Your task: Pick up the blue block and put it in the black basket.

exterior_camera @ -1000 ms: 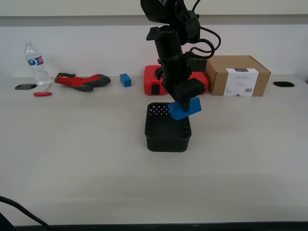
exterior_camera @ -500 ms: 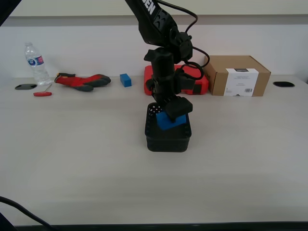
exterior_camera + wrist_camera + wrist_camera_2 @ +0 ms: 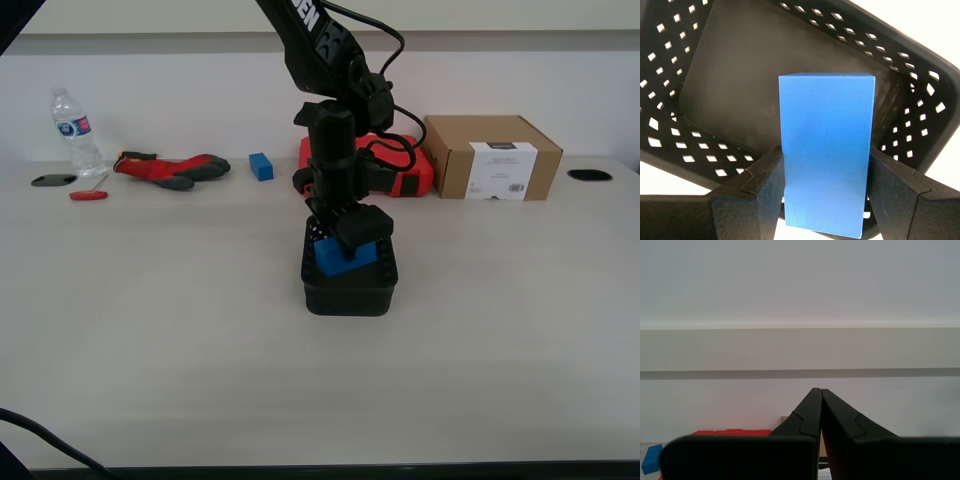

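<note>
Table (image 3: 150, 350) was pale wood-grain, running back to a white wall. My first arm (image 3: 318, 60) came down from the top of the exterior view, over the middle of the table.

Cardboard box (image 3: 492, 157) with a white label sat at the back, toward the exterior view's right, flaps down, contents not visible. Red tool case (image 3: 412, 170) sat just beside it, mostly hidden behind the arm, lid down.

Black basket (image 3: 348, 285) stood mid-table, directly under my first gripper (image 3: 345, 245). In the first wrist view the basket (image 3: 920, 100) floor was bare: nothing lying in it, only the held block hanging over it.

Blue block (image 3: 340, 257) was clamped between the jaws of my first gripper (image 3: 826, 180), both fingers pressed on its long sides. The block (image 3: 826, 155) sat at the basket's opening, lower end inside the rim, not resting on the floor, tilted in the exterior view.

Back toward the exterior view's left: red-and-grey glove (image 3: 172, 168), water bottle (image 3: 74, 132), small blue cube (image 3: 261, 166), red-handled tool (image 3: 90, 194).

My second gripper (image 3: 820, 395) pointed at the wall, jaws pressed together with nothing between them. Case edge (image 3: 730, 432) and cube (image 3: 651, 459) showed low in that view.
</note>
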### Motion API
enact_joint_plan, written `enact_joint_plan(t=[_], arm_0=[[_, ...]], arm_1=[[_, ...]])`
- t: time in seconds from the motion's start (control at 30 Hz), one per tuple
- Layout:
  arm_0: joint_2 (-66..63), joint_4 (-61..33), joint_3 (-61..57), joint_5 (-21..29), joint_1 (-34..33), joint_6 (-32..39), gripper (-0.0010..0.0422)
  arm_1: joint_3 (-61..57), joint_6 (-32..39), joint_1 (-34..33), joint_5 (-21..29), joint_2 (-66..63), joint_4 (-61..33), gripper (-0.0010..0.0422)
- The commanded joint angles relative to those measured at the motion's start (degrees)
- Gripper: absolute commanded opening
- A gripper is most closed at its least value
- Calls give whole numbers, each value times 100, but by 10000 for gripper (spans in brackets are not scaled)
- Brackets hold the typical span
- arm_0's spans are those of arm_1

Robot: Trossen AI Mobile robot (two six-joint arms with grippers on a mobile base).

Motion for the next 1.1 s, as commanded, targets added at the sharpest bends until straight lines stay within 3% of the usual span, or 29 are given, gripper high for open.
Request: enact_joint_plan(t=[0.03,0.1,0.2,0.27,0.4,0.5,0.53,0.57,1.1], arm_0=[[2,11,11,-4,0,0,0],[2,13,11,-2,0,0,0],[2,13,11,-2,0,0,0],[2,13,11,-4,0,0,0],[2,13,11,-2,0,0,0],[2,13,11,-4,0,0,0],[2,13,11,-2,0,0,0],[2,13,11,-2,0,0,0],[2,13,11,-4,0,0,0]], arm_1=[[-2,-2,9,20,-2,-96,105],[-2,-4,13,17,-2,-94,192],[-2,9,17,17,-2,-111,358],[-2,9,20,11,-2,-120,413],[-2,9,26,20,-2,-85,238],[81,9,31,63,-2,-81,85],[146,15,33,85,-2,-72,10],[175,24,35,162,-2,-63,-7],[247,26,46,317,-4,13,0]])
